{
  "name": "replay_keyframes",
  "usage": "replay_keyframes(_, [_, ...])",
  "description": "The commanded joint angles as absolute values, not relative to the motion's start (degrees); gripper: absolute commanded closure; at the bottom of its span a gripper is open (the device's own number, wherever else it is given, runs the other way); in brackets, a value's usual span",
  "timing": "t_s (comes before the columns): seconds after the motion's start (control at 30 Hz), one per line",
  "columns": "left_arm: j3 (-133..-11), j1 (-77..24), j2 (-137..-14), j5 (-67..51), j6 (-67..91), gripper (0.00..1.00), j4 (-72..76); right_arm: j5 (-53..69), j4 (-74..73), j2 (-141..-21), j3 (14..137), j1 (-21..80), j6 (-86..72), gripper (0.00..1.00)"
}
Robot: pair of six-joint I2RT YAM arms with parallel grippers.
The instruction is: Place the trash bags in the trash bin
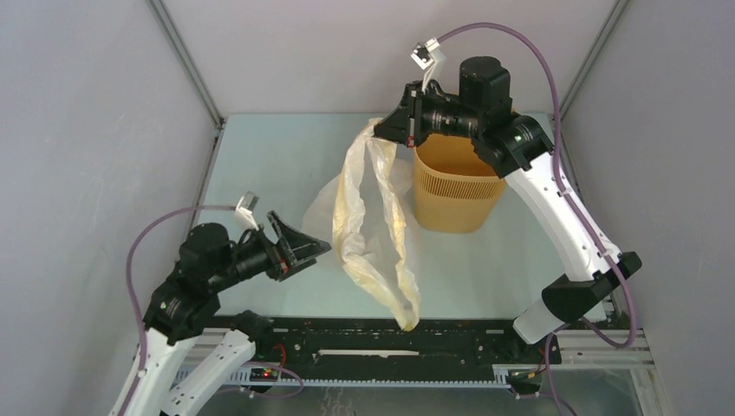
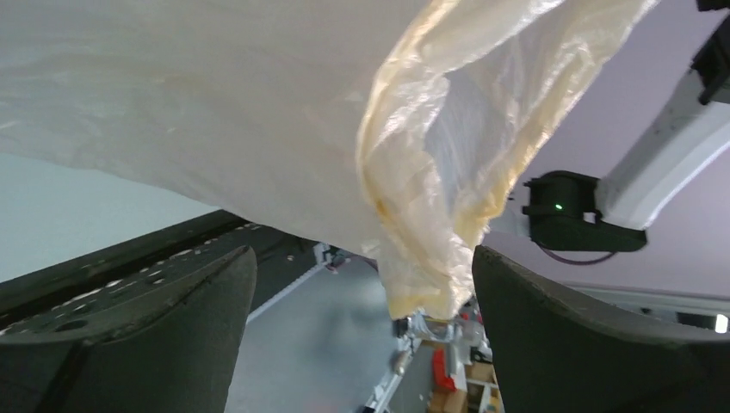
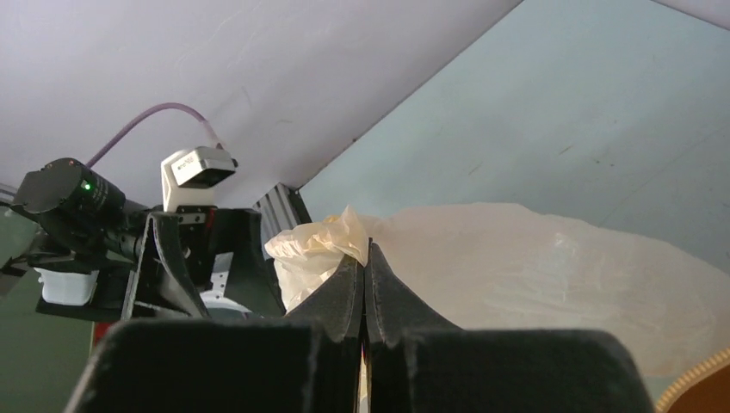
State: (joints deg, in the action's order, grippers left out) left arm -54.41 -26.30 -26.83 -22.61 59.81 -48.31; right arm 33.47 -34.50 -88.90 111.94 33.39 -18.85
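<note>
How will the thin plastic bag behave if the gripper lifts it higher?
Probably very floppy: the bag hangs in long limp folds from the right gripper. It looks light, being thin and see-through. It may drape over the rim of the bin rather than drop in neatly.

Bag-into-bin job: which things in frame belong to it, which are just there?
Job: trash bag; trash bin; right tool, shut on the bag's top; left tool, open beside the bag.
Just there: table; black rail at the near edge; enclosure walls.
</note>
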Motion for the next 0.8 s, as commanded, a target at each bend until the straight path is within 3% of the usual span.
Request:
replay_keyframes(0.0, [-54.11, -27.65, -32.92, -33.2, 64.52, 0.0, -30.82, 32.76, -32.42, -91.4, 116.89, 33.44, -21.9, 1.0])
replay_keyframes(0.13, [-55.89, -31.31, -39.73, -32.54, 62.52, 0.02, -30.09, 32.83, -33.11, -92.06, 118.03, 33.48, -21.47, 1.0])
replay_keyframes(0.3, [-54.08, -33.9, -43.39, -31.02, 62.94, 0.18, -27.96, 32.23, -33.3, -91.47, 117.76, 33.25, -20.92, 1.0])
replay_keyframes(0.43, [-52.68, -33.97, -43.91, -29.83, 62.98, 0.15, -26.92, 32.3, -33.48, -90.88, 117.71, 32.82, -21.0, 1.0])
replay_keyframes(0.5, [-52.4, -33.98, -44.85, -30.07, 63.57, 0.2, -23.59, 32.5, -33.4, -90.62, 117.56, 32.7, -21.14, 1.0])
replay_keyframes(0.6, [-53.89, -33.93, -47.04, -30.17, 63.92, 0.46, -20.43, 32.74, -33.52, -90.12, 117.14, 32.61, -21.07, 1.0])
replay_keyframes(0.7, [-59.99, -33.84, -48.68, -28.19, 60.07, 0.66, -22.73, 32.99, -34.2, -88.93, 115.88, 32.31, -20.34, 1.0])
replay_keyframes(0.77, [-66.44, -33.68, -49.53, -26.16, 56.03, 0.88, -27.48, 33.12, -34.5, -87.9, 114.77, 31.9, -19.84, 1.0])
